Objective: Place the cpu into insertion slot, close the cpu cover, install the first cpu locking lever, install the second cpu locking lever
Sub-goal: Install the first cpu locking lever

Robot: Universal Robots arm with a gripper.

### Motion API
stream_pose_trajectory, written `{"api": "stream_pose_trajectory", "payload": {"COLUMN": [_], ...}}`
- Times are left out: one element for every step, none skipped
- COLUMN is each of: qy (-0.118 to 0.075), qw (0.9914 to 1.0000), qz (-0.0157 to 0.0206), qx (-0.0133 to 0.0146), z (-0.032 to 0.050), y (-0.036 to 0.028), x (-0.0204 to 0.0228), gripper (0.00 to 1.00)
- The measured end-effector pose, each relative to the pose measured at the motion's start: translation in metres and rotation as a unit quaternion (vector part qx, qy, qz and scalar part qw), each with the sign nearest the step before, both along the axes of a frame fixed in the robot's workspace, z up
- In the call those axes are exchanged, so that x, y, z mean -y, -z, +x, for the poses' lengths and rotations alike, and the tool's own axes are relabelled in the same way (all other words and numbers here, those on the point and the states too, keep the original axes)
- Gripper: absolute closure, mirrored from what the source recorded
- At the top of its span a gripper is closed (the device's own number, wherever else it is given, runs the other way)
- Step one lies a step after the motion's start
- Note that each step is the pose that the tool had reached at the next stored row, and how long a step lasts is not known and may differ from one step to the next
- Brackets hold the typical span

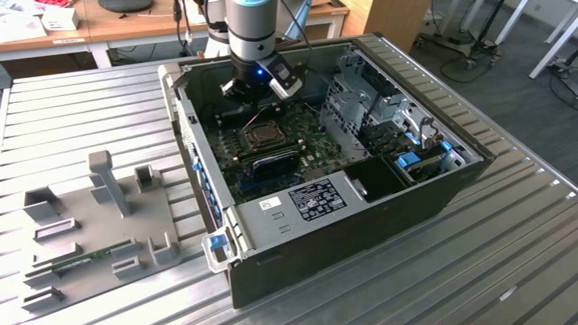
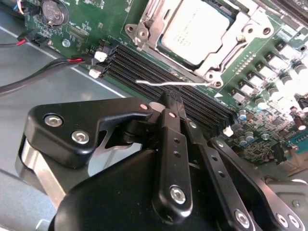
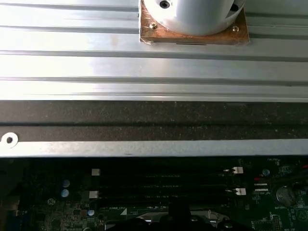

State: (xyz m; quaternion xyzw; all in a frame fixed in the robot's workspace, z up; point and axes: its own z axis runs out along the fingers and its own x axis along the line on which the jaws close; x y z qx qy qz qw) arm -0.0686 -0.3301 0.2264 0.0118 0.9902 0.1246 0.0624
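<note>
Had black gripper links with silver screws; silver-grey round arm, blue light at 6 o'clock.

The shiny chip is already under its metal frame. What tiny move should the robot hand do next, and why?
Probably ease the gripper onto the thin silver lever and press it down towards the socket. The cpu sits under the lowered cpu cover, yet that lever looks unhooked, sticking out over the memory slots right beside the shut fingertips.
</note>
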Motion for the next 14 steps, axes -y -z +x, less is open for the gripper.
{"api": "stream_pose_trajectory", "payload": {"qy": [0.0,0.0,0.0,0.0,0.0,0.0,0.0,0.0,0.0,0.0,0.0,0.0,0.0,0.0], "qw": [1.0,1.0,1.0,1.0,1.0,1.0,1.0,1.0,1.0,1.0,1.0,1.0,1.0,1.0], "qz": [0.0,0.0,0.0,0.0,0.0001,0.0001,0.0002,0.0003,0.0004,0.0004,0.0005,0.0006,0.0007,0.0008], "qx": [0.0,0.0,0.0,0.0,0.0,-0.0001,0.0,-0.0001,-0.0001,-0.0001,0.0,0.0,0.0,0.0001], "z": [0.0002,0.0004,0.0006,0.0008,0.0009,0.0012,0.0016,0.002,0.0022,0.0022,0.0022,0.0022,0.0023,0.0023], "y": [0.0007,0.0013,0.0019,0.0024,0.0028,0.0031,0.0033,0.0035,0.0036,0.0036,0.0036,0.0037,0.0037,0.0038], "x": [0.0,0.0,0.0,0.0,0.0,0.0,0.0,0.0,0.0,0.0,0.0,0.0,0.0001,0.0002], "gripper": [0.9,0.9,0.9,0.9,0.9,0.9,0.9,0.9,0.9,0.9,0.9,0.9,0.9,0.9]}}
